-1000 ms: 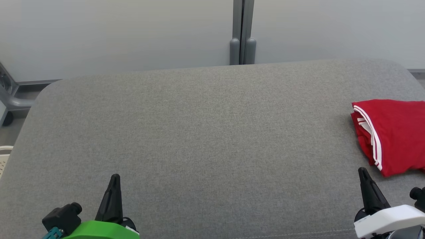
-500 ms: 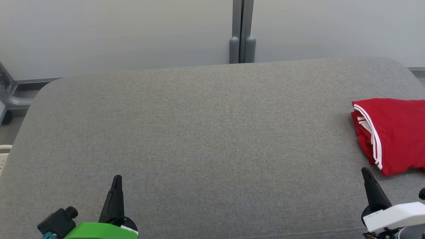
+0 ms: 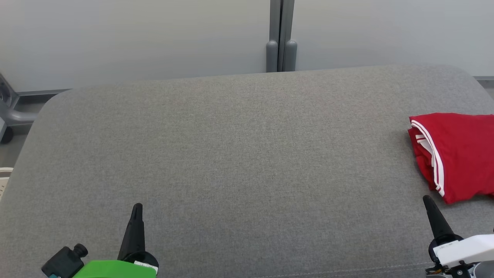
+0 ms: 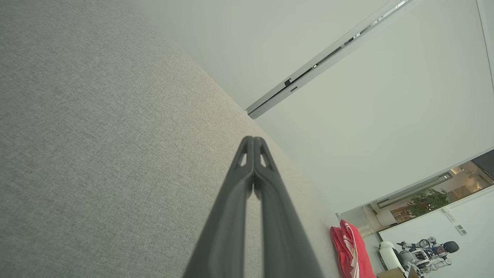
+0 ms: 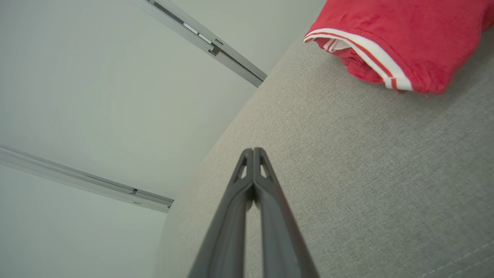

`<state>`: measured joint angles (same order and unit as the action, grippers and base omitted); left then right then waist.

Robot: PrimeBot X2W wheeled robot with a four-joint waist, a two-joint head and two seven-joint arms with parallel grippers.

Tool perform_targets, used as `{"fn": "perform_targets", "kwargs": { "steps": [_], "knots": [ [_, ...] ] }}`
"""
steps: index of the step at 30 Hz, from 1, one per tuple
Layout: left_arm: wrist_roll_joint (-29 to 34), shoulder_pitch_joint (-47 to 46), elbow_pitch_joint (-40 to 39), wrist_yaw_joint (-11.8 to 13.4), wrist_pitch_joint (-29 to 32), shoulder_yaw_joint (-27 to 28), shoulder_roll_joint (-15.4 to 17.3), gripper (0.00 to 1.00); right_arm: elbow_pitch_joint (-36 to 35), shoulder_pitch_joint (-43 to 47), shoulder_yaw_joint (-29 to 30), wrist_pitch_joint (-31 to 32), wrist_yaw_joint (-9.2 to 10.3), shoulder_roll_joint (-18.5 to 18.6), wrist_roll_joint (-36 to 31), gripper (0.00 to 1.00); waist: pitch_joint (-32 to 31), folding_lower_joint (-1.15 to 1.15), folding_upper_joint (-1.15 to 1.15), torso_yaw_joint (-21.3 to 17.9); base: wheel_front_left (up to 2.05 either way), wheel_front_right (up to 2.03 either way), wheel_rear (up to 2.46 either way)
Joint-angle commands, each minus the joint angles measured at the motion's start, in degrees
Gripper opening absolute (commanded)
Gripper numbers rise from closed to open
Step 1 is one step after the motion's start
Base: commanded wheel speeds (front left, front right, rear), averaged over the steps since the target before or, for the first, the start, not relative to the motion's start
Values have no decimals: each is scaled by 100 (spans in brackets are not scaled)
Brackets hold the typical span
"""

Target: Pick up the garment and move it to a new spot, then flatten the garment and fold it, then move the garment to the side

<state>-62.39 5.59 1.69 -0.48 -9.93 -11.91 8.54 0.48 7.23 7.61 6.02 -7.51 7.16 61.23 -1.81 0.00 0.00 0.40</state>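
Left arm: low at the near left of the grey padded surface (image 3: 231, 146), green wrist housing (image 3: 115, 269) just in sight, left gripper (image 3: 136, 209) pointing away from the robot over bare fabric.
Left grip: fingers pressed tip to tip, nothing between them.
Right arm: low at the near right, white wrist housing (image 3: 463, 249), right gripper (image 3: 427, 200) leaning slightly leftward, its tip near the garment (image 3: 459, 154) (close, but not touching).
Right grip: closed, empty.
Garment: red with white stripes, folded, lying at the surface's right edge.

Left gripper (image 3: 137, 208) and right gripper (image 3: 427, 200) point forward, well apart, both with jaws pressed together and empty
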Motion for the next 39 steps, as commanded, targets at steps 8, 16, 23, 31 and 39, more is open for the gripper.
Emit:
{"fn": "perform_targets", "kwargs": {
  "steps": [8,16,23,31,39],
  "knots": [
    [-507,59,-115,-132,12,83,-73,0,45,-144,96,144,0,76,646,0,20,0,0,-4,0,0,0],
    [-904,88,-140,-229,21,129,-150,0,127,-188,172,277,-1,94,1167,0,42,0,0,-9,0,0,0],
    [-1232,122,-160,-307,24,165,-212,0,191,-215,233,393,-1,106,1584,0,60,0,0,-13,0,0,0],
    [-1583,161,-186,-388,34,200,-288,0,261,-242,305,516,0,114,2029,0,81,0,0,-17,0,0,0],
    [-1863,185,-208,-455,43,227,-338,0,324,-280,369,622,0,119,2391,0,99,0,0,-21,0,0,0]
  ]
}}
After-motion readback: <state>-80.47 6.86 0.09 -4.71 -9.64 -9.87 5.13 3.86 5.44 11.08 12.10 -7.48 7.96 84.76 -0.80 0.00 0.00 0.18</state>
